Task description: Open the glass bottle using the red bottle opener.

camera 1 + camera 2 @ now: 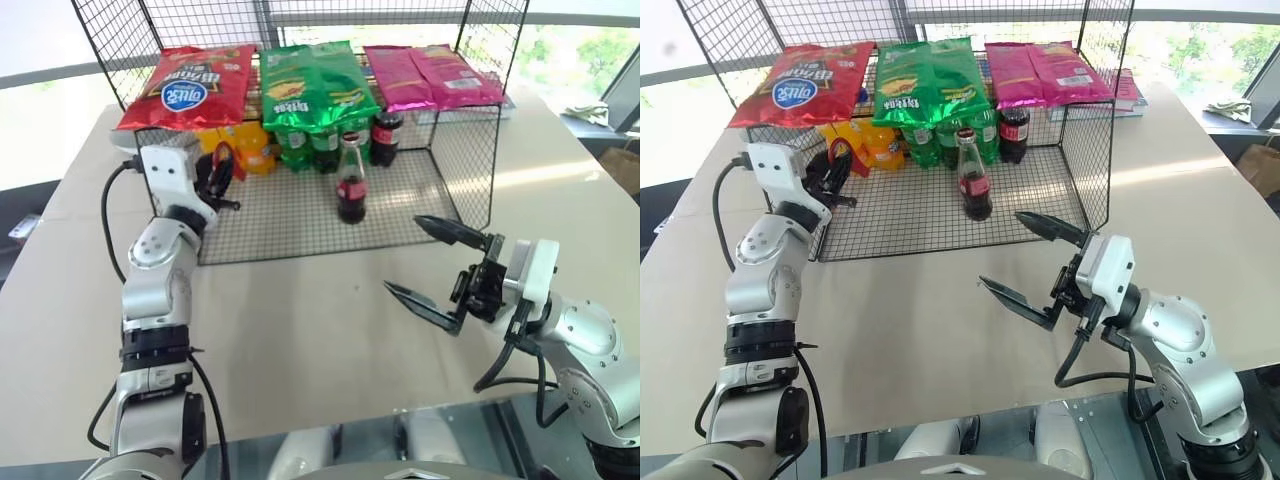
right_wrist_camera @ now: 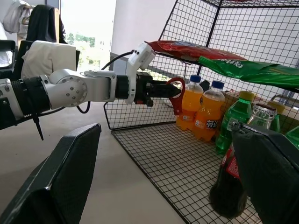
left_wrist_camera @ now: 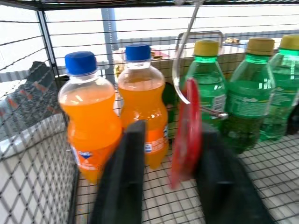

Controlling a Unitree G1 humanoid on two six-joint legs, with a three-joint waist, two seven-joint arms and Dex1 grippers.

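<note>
The glass bottle (image 1: 351, 185) stands upright on the wire shelf floor, with dark cola, a red label and a metal cap; the right wrist view shows the glass bottle (image 2: 229, 186) close by. At the rack's left front, my left gripper (image 1: 216, 178) is shut on the red bottle opener (image 2: 176, 96), whose loop head hangs in front of the orange bottles. In the left wrist view the red bottle opener (image 3: 187, 130) stands on edge between the black fingers (image 3: 124, 177). My right gripper (image 1: 402, 253) hovers open over the table, in front of the rack and to the right of the bottle.
A black wire rack (image 1: 460, 165) holds two orange soda bottles (image 3: 140, 102), several green bottles (image 3: 245, 98) and a dark red-capped plastic bottle (image 1: 386, 135). Red, green and pink snack bags (image 1: 310, 80) lie on its top shelf. The beige table (image 1: 300, 340) stretches in front.
</note>
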